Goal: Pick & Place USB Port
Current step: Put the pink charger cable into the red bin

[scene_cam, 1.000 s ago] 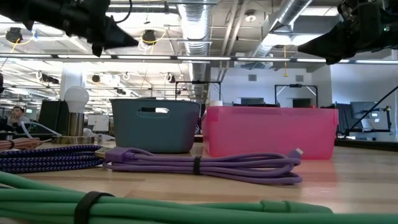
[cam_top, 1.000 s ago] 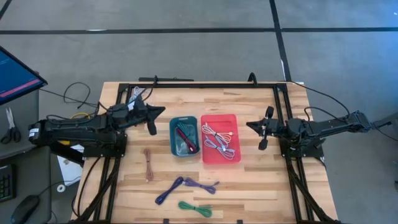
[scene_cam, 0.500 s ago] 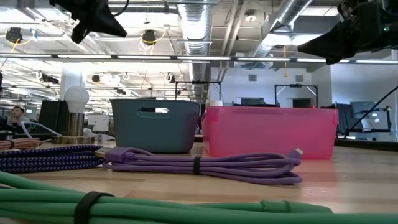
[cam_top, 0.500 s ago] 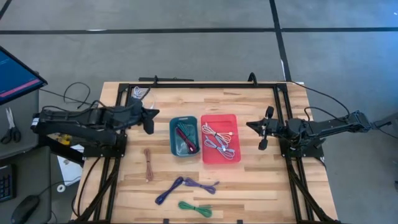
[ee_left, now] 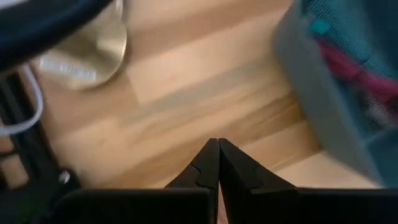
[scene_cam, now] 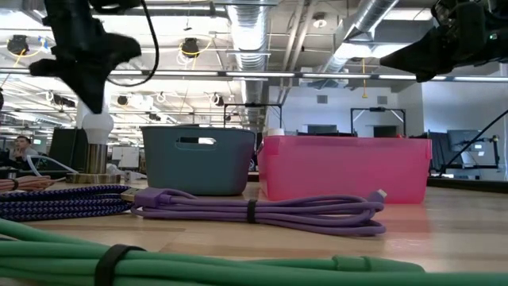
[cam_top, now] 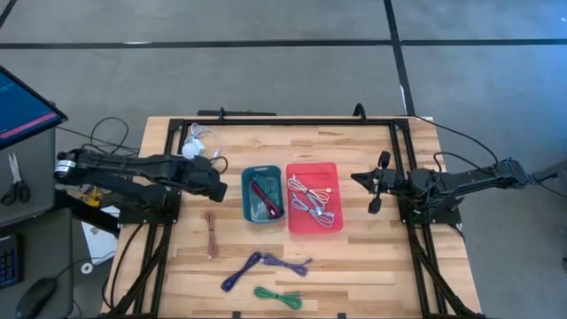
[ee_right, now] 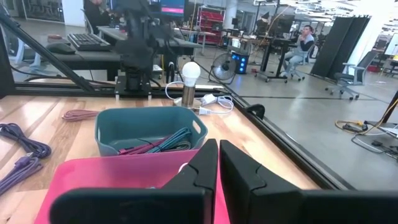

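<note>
Several bundled USB cables lie on the wooden table: a brown one (cam_top: 211, 232), a purple one (cam_top: 266, 263) (scene_cam: 258, 211) and a green one (cam_top: 276, 297). More cables lie inside the teal bin (cam_top: 263, 193) and the pink bin (cam_top: 312, 196). My left gripper (cam_top: 217, 183) (ee_left: 217, 144) is shut, pointing down above bare table just left of the teal bin (ee_left: 336, 93). My right gripper (cam_top: 356, 177) (ee_right: 218, 147) is shut and waits level, right of the pink bin (ee_right: 118, 180), above the table.
A light bulb on a brass base (cam_top: 189, 151) (ee_left: 99, 46) stands with its white cord by the far left corner, just behind my left gripper. Black frame rails (cam_top: 283, 122) run along the table's edges. Bare wood lies between the bins and the loose cables.
My left gripper has swung from pointing level toward the right to pointing down, and has moved toward the near edge alongside the teal bin. It has stayed shut. The right arm and all cables have kept still.
</note>
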Action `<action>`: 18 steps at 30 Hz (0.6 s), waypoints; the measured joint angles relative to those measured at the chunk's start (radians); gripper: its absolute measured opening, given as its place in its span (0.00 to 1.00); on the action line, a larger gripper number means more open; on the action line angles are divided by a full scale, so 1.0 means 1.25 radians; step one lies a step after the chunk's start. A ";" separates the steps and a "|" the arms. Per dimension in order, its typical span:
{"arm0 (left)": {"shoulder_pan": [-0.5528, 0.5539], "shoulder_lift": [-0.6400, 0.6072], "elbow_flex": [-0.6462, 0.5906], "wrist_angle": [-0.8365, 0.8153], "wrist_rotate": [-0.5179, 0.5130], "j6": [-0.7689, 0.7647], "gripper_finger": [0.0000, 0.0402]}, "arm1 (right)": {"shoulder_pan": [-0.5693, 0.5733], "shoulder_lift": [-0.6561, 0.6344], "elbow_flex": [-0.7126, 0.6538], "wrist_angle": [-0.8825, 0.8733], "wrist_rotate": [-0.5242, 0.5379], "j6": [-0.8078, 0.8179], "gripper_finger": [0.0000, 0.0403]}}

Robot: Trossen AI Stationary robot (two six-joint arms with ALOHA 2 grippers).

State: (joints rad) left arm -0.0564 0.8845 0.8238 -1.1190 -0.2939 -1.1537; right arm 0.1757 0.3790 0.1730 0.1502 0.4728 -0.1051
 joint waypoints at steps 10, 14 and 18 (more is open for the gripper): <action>0.014 0.085 0.000 0.002 0.157 0.001 0.02 | 0.000 0.000 0.000 0.000 0.000 0.000 0.02; 0.015 0.091 0.000 0.007 0.155 0.008 0.03 | 0.000 0.000 0.000 -0.001 0.000 0.000 0.02; 0.015 0.091 0.000 0.007 0.142 -0.009 0.02 | 0.000 0.000 0.000 -0.005 0.000 0.000 0.02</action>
State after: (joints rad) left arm -0.0380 0.9981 0.8238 -1.1098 -0.1159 -1.1650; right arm 0.1757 0.3790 0.1734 0.1439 0.4728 -0.1051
